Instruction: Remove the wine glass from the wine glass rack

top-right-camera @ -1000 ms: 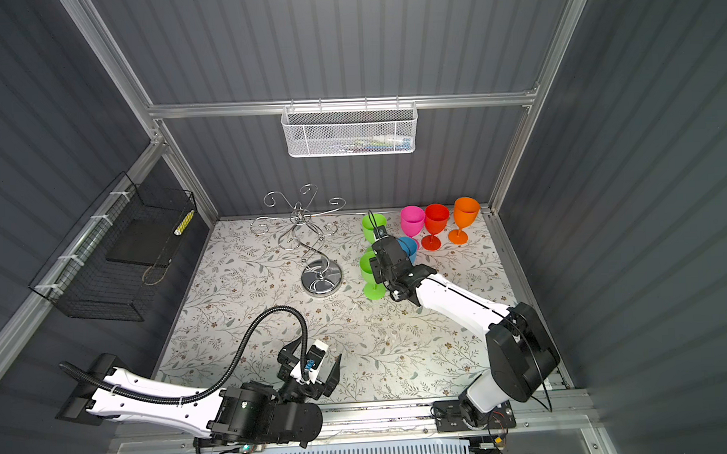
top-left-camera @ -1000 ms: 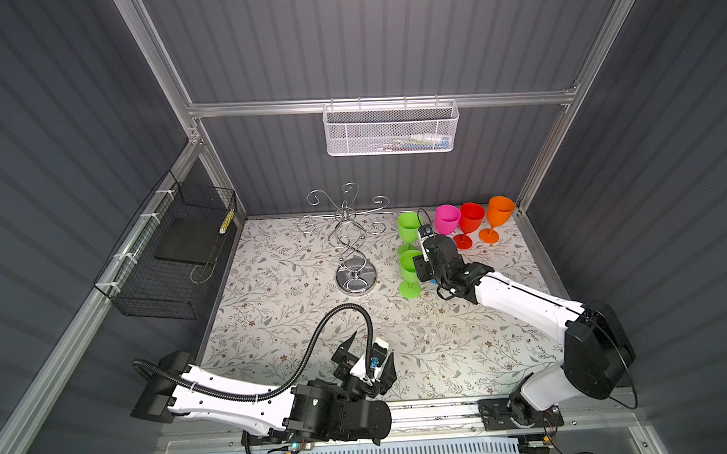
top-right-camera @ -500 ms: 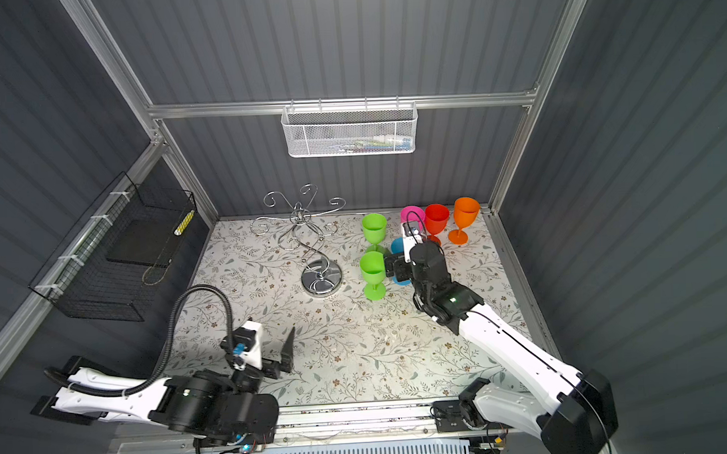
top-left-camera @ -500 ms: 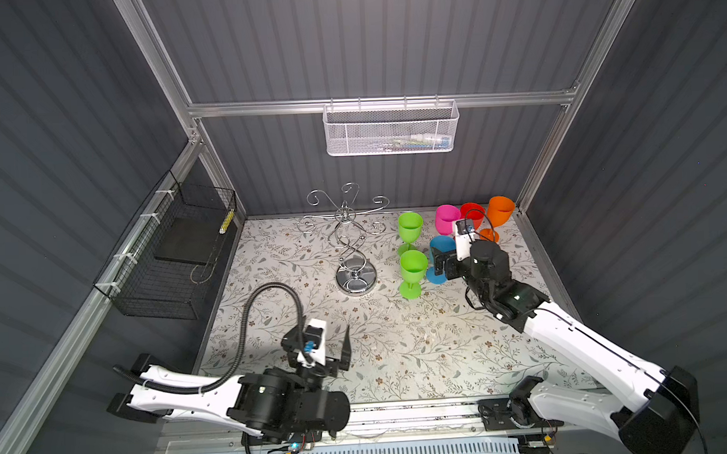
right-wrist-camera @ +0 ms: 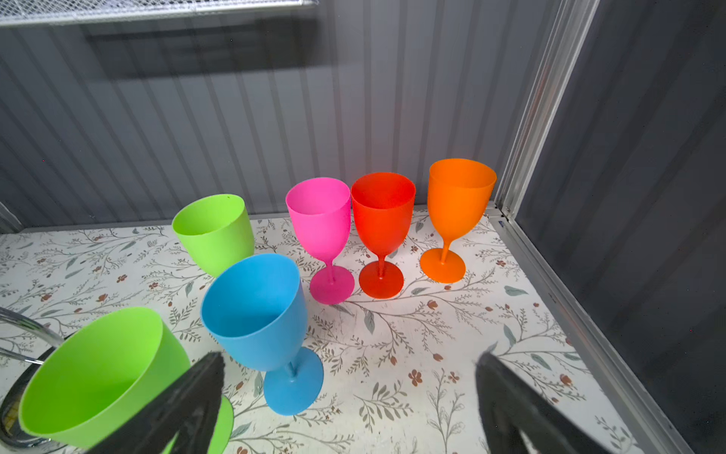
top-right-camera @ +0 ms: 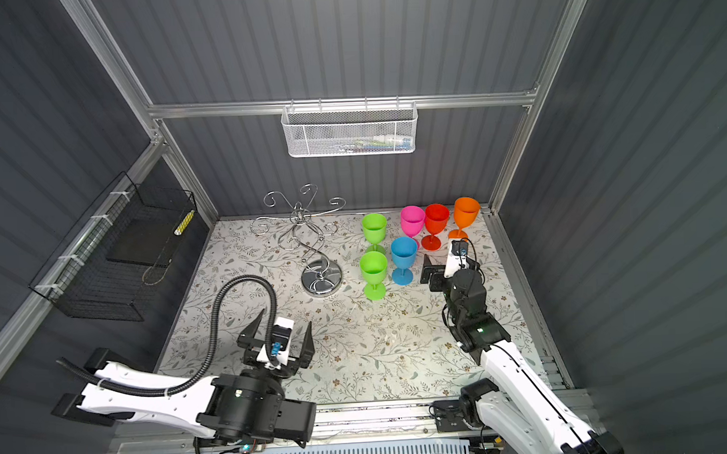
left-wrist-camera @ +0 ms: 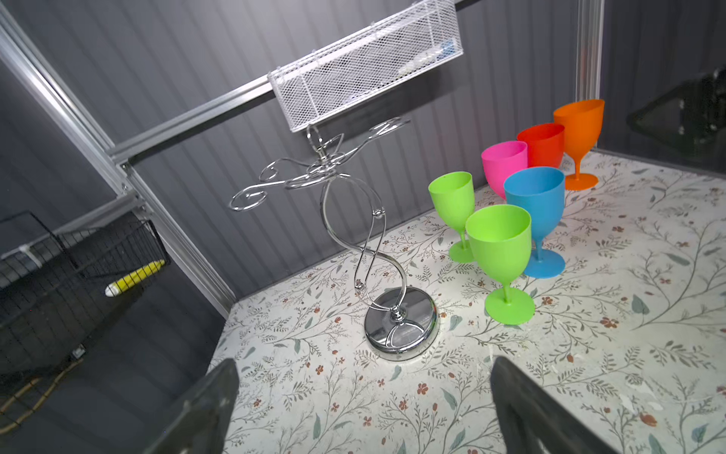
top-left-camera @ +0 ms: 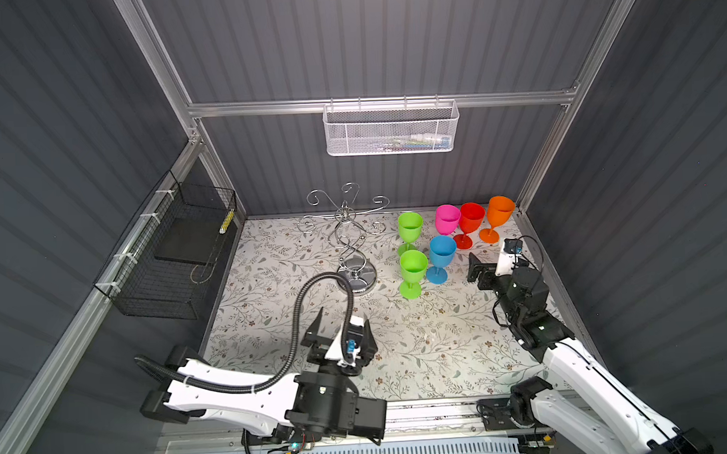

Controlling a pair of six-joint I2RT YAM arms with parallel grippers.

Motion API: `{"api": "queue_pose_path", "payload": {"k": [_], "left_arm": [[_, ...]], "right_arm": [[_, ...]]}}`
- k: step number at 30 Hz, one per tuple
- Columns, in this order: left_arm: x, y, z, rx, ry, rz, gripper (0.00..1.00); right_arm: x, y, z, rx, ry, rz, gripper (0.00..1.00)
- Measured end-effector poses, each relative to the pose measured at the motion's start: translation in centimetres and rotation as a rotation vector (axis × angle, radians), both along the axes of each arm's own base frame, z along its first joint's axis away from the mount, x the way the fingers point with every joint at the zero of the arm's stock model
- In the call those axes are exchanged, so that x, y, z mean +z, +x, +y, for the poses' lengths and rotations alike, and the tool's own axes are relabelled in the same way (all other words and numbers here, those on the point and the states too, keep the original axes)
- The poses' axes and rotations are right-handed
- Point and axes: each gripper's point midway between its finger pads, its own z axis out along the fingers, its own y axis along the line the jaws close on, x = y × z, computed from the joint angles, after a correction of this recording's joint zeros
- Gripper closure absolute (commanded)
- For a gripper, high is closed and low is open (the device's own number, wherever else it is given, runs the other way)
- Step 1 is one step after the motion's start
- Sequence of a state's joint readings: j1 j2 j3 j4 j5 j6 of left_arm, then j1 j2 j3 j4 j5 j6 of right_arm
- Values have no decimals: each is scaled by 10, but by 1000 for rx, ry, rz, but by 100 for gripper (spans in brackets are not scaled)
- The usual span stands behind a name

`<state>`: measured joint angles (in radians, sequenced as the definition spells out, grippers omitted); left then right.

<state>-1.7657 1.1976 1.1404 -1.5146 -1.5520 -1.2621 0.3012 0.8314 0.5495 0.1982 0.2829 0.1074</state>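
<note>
- Left gripper [top-left-camera: 343, 320] gapes wide, holding nothing; right gripper [right-wrist-camera: 347, 371] likewise, near the blue glass [top-left-camera: 441, 250].
- Six wine glasses [top-left-camera: 413, 266] stand upright on the floral table [top-left-camera: 441, 350].
- One chrome wine glass rack [top-left-camera: 361, 274], six curled arms, twisted stem upright, stands beside them, near the back wall.

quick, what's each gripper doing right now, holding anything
Left gripper: open, fingers spread, holding nothing.
Right gripper: open, fingers spread, holding nothing.
</note>
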Motion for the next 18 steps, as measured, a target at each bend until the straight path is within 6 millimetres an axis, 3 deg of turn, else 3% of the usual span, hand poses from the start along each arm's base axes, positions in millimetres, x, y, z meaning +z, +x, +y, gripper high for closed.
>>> {"api": "queue_pose_path", "payload": {"k": [6,12,18], "left_arm": [[38,4,6,12,-11,3,0],[106,1,-7,4,-148,27,0],[181,4,10,-3,-386,67,0]], "right_arm": [[1,4,-3,0,10,-6,1],[8,5,-6,1,10,-10,1],[18,6,-6,15,16,-25,1]]}}
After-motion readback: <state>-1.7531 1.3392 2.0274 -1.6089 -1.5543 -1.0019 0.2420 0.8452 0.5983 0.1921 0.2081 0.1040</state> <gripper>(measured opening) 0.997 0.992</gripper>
